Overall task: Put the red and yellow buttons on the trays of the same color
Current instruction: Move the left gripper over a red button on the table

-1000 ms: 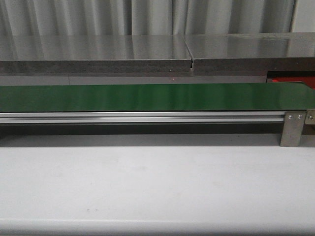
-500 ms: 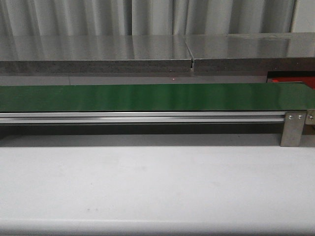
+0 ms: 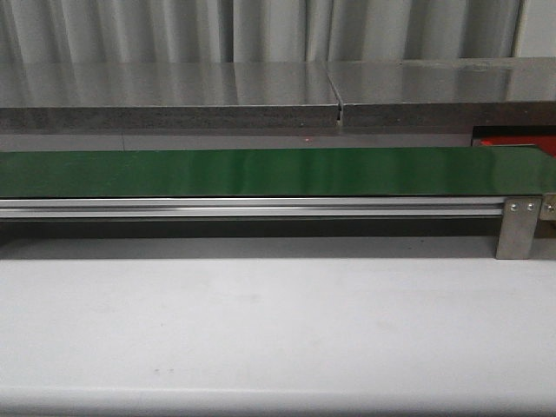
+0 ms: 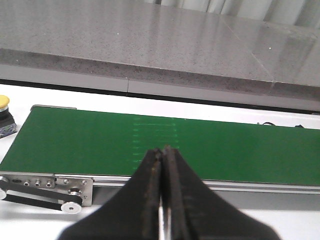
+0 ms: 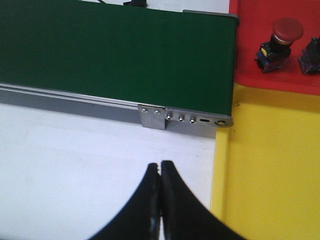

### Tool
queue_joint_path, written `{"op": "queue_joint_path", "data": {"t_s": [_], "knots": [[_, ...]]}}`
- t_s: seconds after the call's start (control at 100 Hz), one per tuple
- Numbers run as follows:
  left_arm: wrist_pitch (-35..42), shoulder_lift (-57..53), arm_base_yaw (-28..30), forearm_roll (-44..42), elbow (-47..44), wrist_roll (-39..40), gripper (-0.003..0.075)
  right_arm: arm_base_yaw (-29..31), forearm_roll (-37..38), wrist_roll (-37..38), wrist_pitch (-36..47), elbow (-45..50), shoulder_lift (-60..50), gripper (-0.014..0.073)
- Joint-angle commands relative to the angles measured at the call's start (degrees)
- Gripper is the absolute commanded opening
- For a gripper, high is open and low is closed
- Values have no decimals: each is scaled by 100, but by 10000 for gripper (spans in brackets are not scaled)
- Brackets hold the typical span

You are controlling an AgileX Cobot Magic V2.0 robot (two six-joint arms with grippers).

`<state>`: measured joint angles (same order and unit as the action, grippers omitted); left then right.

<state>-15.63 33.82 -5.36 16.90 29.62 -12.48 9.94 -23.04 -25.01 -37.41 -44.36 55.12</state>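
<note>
where the green belt [image 5: 115, 55] ends in the right wrist view, a red tray [image 5: 260, 75] lies just past it, and a yellow tray [image 5: 272, 165] lies edge to edge with the red one on the near side. on the red tray stands one red button [image 5: 280, 42], a round dark-red domed cap on a dark body, upright and a little tilted, near the tray's middle. beside it, at the picture's edge, sits part of a second dark body [image 5: 311, 54], cut off so its cap colour cannot be told. nothing shows on the visible part of the yellow tray.

the right claw [image 5: 160, 167] hangs over the white counter [image 5: 75, 165] on the near side of the belt, its two dark fingers pressed together with nothing between them, close to the yellow tray's edge but apart from it.

the left claw [image 4: 163, 152] is likewise clenched on nothing, its tips over the near rail of the belt [image 4: 165, 147]. off the far end of the belt in that view, a yellow button [image 4: 6, 114] stands on the counter, half cut off by the picture's edge.

in the front view the belt [image 3: 261, 172] runs bare across the counter [image 3: 261, 330], and only a sliver of the red tray [image 3: 519, 142] shows behind its right end; neither claw appears there.
</note>
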Motion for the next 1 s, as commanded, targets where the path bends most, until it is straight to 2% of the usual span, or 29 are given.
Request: {"op": "queue_joint_path", "data": {"t_s": [0.0,0.14,0.23,0.28,0.35,0.4,0.47,0.54,0.58,0.73,0.83,0.99], "knots": [[435,1,-50,70,167,-12,-19,4,-83,-57,329,-151,-107,-66],[400,1,-50,70,167,-12,-13,4,-83,-57,329,-151,-107,-66],[391,1,-50,70,167,-12,52,4,-83,-57,329,-151,-107,-66],[391,1,-50,70,167,-12,126,4,-83,-57,329,-151,-107,-66],[358,1,-50,70,167,-12,275,4,-83,-57,329,-151,-107,-66],[278,1,-50,70,167,-12,419,4,-83,-57,329,-151,-107,-66],[221,1,-50,70,167,-12,582,4,-83,-57,329,-151,-107,-66],[210,1,-50,70,167,-12,679,4,-83,-57,329,-151,-107,-66],[211,1,-50,36,167,-12,694,4,-83,-57,329,-151,-107,-66],[-210,214,177,-3,476,68,655,4,-83,-57,324,-151,-107,-66],[-476,637,645,-58,988,195,655,4,-83,-57,324,-151,-107,-66],[-857,1600,1741,30,1912,207,655,4,-83,-57,324,-151,-107,-66]]}}
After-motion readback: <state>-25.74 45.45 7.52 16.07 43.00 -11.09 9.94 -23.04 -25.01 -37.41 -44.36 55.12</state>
